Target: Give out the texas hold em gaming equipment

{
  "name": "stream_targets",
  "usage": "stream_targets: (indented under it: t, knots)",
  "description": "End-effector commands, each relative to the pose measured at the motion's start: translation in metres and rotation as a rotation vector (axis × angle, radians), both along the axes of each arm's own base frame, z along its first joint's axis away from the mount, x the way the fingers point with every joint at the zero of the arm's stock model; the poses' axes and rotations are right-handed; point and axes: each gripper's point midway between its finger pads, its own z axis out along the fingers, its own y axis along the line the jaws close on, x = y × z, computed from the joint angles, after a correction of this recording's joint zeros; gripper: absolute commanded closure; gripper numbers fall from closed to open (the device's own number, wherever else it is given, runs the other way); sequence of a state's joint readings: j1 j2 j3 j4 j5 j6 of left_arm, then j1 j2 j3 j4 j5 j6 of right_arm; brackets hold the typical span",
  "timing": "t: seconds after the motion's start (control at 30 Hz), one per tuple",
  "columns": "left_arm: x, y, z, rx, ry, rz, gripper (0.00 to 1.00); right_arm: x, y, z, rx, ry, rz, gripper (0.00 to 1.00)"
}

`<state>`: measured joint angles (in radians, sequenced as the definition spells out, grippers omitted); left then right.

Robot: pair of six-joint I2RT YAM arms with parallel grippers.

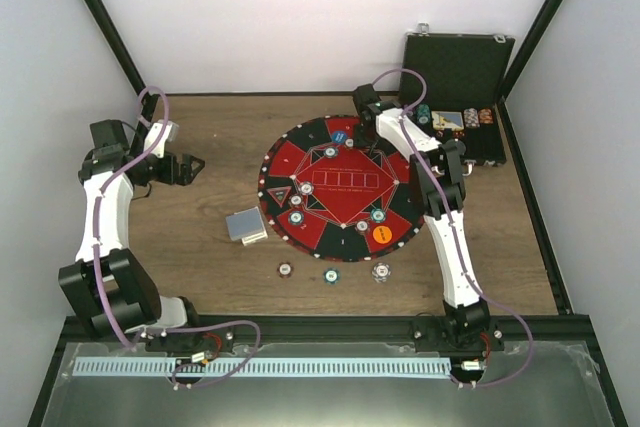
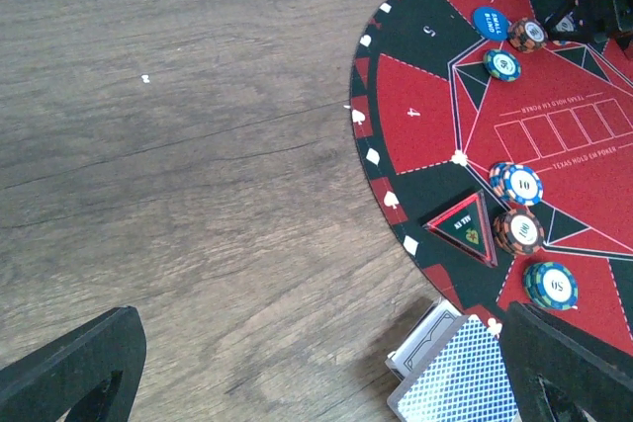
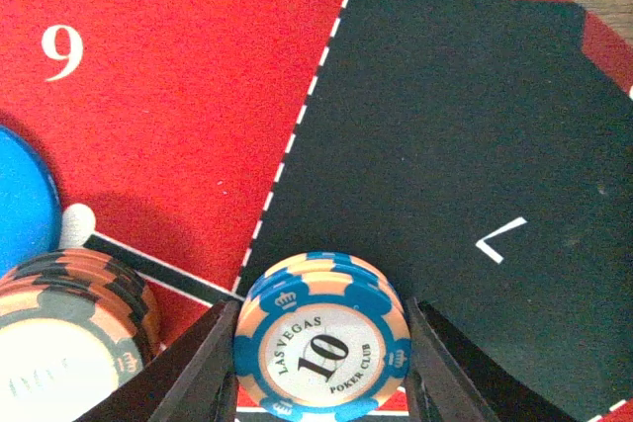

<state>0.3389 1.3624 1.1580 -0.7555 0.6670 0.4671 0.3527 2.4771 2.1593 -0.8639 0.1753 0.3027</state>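
Blue chips (image 3: 321, 338) clamped in right gripper (image 3: 321, 368), hidden from overhead

Cards (image 1: 246, 225) lie left of the mat (image 1: 340, 241), chips (image 1: 331, 274) before it.

My top view looks down on the whole bench (image 1: 200, 237). Left wrist faces the mat (image 2: 415, 116) from nine o'clock; right wrist sits close over it.

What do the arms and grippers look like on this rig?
Both arms match: the left arm and right arm have white links between bulky black joints, with a lilac cable looping along each. The left gripper and right gripper have plain matte black, tapered fingers. No markings readable.
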Motion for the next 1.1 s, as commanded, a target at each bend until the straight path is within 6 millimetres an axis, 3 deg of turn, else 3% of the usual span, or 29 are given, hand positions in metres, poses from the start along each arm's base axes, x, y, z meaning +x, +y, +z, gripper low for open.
stream_targets:
  t: [0.0,0.2,0.27,0.4,0.5,0.57,0.6,0.63,0.7,0.9,1.07]
  knots:
    - [0.005,0.002,0.008,0.008,-0.034,-0.011,0.0,0.004,0.001,-0.001,0.005,0.005,0.006,0.68]
    - [0.003,0.001,0.012,0.01,-0.041,-0.012,0.0,0.003,-0.001,0.012,0.014,-0.004,-0.005,0.42]
    - [0.003,0.001,0.012,0.006,-0.04,-0.012,0.0,0.005,-0.001,0.036,0.023,-0.044,-0.009,0.37]
    - [0.002,0.0,0.013,-0.002,-0.035,-0.009,0.0,0.002,-0.005,0.071,0.027,-0.09,-0.017,0.35]
    - [0.001,0.0,0.013,-0.001,-0.036,-0.008,0.0,-0.016,-0.009,0.087,0.039,-0.087,-0.027,0.35]
    - [0.0,0.0,0.013,-0.002,-0.034,-0.007,0.0,-0.038,-0.012,0.103,0.058,-0.097,-0.032,0.35]
    - [0.0,0.0,0.013,-0.001,-0.032,-0.007,0.0,-0.052,-0.011,0.093,0.061,-0.077,-0.024,0.35]
    - [-0.001,0.0,0.013,-0.002,-0.029,-0.006,0.0,-0.066,-0.008,0.108,0.08,-0.107,-0.016,0.35]
    - [-0.001,-0.001,0.013,-0.002,-0.028,-0.007,0.0,-0.1,-0.003,0.109,0.09,-0.112,0.002,0.35]
    - [-0.004,-0.002,0.013,-0.002,-0.028,-0.008,0.0,-0.23,-0.002,0.079,0.091,-0.021,0.027,0.27]
    - [-0.005,-0.002,0.011,-0.002,-0.022,-0.007,0.0,-0.316,-0.001,0.055,0.138,0.068,0.02,0.25]
